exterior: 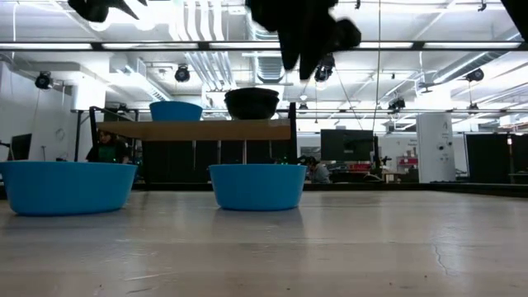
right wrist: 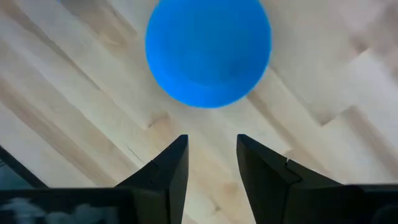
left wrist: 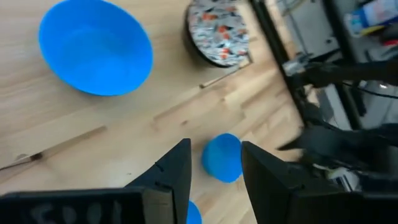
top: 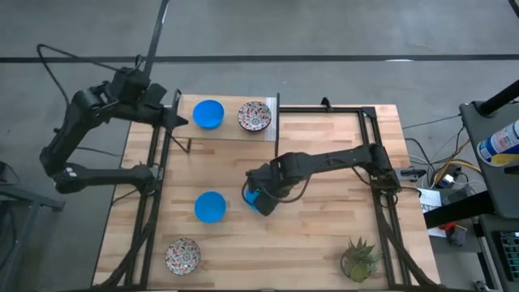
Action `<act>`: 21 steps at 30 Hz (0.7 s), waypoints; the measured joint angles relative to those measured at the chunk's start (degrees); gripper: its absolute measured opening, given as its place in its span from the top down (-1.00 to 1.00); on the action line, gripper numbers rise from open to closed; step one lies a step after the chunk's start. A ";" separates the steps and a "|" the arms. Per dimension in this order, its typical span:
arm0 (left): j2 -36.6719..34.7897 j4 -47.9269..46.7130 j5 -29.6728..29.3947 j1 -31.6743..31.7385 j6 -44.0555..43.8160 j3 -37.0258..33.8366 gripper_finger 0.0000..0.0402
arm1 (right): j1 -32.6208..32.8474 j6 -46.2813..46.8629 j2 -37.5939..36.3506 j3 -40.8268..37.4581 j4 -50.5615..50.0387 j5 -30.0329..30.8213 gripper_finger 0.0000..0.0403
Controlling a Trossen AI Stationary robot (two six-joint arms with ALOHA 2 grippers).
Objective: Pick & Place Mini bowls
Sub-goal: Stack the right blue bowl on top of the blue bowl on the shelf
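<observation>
While the arms are raised above the table, the scene reads as follows.

Step in hand: judged as the approach to a pick; the right gripper point(top: 261, 199) hangs over a plain bright blue round mini bowl point(right wrist: 208, 51) near the middle of the pale wooden plank table point(top: 324, 235), fingers parted and holding nothing, not yet around the rim.

Next move: likely a short advance and descent so one finger passes inside the bowl wall and the other outside, then a close on the rim; the thin wall leaves little room for error.

Right arm pose: stretched in from the table's right side, elbow bent, wrist pointing down at the bowl, which the gripper partly hides in the high view.

Left arm pose: folded back at the far left corner, the left gripper point(left wrist: 214, 177) raised, fingers narrowly apart and empty, moving.

Other bowls: a second blue bowl point(top: 210, 207) sits just left of the right gripper; a white mini bowl with dense multicoloured pattern point(top: 182, 256) lies near the front left corner; on a raised light wooden shelf point(top: 231, 132) at the far edge stand another blue bowl point(top: 208, 114) and another patterned bowl point(top: 255, 116), side by side.

Also on the table: a small green potted plant point(top: 359, 259) at the front right, well apart from the work.
</observation>
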 joint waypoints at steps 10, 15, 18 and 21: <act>-3.58 0.36 1.11 -5.19 1.09 -0.01 0.35 | -1.18 9.82 0.02 -14.04 11.44 -3.86 0.40; -3.94 0.48 1.09 -5.97 0.95 -0.01 0.35 | -2.79 12.08 0.02 -17.80 15.44 -3.54 0.39; -3.97 0.47 1.07 -5.97 0.95 0.00 0.35 | -3.86 11.68 0.02 -19.19 17.10 -2.11 0.39; -3.92 0.48 1.07 -5.97 0.95 -0.01 0.35 | -5.09 11.42 0.02 -20.73 16.95 -1.53 0.39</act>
